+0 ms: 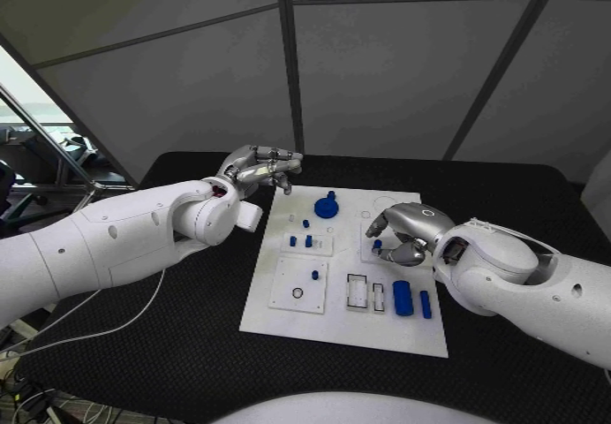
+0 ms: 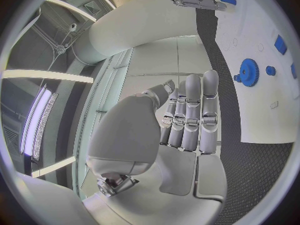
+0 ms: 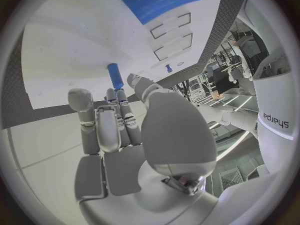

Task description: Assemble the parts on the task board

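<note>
You see one gear near your left hand, fingers straight and empty; right hand hovers over one peg on the board on the black tabletop.

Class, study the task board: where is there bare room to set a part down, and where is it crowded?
Bare: the task board's near strip, below the white insert and long blue pieces. The board's middle, round the small pegs, gear and right hand, is crowded.
</note>
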